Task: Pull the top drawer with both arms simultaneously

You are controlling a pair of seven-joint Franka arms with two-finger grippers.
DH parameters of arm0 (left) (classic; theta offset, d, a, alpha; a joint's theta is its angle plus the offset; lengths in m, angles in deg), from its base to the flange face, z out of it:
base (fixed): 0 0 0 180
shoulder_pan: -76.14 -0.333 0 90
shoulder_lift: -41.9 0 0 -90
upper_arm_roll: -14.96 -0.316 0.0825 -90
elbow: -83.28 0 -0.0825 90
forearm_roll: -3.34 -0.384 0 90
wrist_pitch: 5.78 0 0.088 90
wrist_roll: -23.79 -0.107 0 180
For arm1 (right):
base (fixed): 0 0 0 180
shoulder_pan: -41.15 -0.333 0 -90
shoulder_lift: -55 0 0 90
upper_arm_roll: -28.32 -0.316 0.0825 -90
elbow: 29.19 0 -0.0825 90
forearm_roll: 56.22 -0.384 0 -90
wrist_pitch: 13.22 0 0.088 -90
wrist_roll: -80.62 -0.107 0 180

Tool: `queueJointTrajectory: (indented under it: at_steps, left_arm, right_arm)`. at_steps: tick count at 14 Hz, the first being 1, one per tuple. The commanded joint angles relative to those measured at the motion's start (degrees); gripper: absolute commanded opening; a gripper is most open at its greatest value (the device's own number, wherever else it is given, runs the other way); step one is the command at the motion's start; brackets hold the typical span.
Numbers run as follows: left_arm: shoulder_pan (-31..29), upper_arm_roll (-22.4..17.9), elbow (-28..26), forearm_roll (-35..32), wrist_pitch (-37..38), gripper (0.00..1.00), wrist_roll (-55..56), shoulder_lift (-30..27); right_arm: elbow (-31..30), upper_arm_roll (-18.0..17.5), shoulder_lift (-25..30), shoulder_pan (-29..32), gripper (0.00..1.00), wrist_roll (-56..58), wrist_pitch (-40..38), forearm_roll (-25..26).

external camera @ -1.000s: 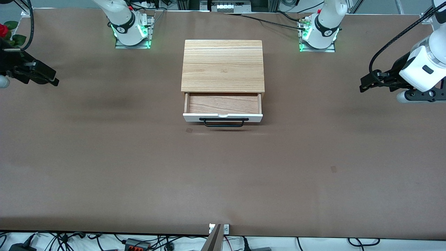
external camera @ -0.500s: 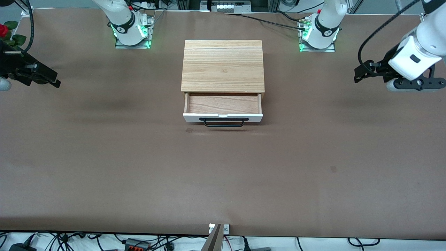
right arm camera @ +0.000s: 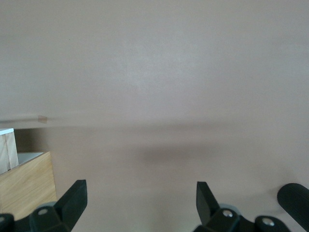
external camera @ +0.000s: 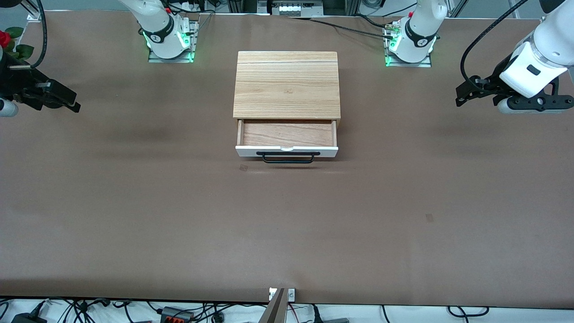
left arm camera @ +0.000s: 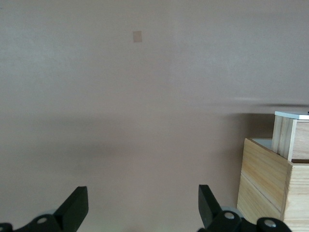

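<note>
With the drawer (external camera: 287,139) at frame centre already pulled out, I hold my left claw (external camera: 462,95) and right claw (external camera: 71,104) wide, empty, at the frame edges, well apart from its handle (external camera: 288,157).

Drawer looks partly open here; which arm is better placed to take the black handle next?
Neither clearly. The left end effector and right end effector both hover open over opposite table ends, apart from the white-fronted wooden top drawer and its black bar handle.
</note>
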Motion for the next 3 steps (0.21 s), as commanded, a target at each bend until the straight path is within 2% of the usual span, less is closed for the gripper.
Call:
queueJointTrajectory:
  at_steps: [1, 3]
  left_arm:
    - [0.0, 0.0, 1.6, -1.0, 0.2, 1.00, -0.3, 1.3]
    - [0.0, 0.0, 1.6, -1.0, 0.1, 1.00, -0.3, 1.3]
  right_arm:
    - [1.3, 0.6, -0.4, -0.7, 1.00, -0.6, -1.1, -0.7]
    - [1.3, 0.6, -0.4, -0.7, 1.00, -0.8, -1.1, -0.7]
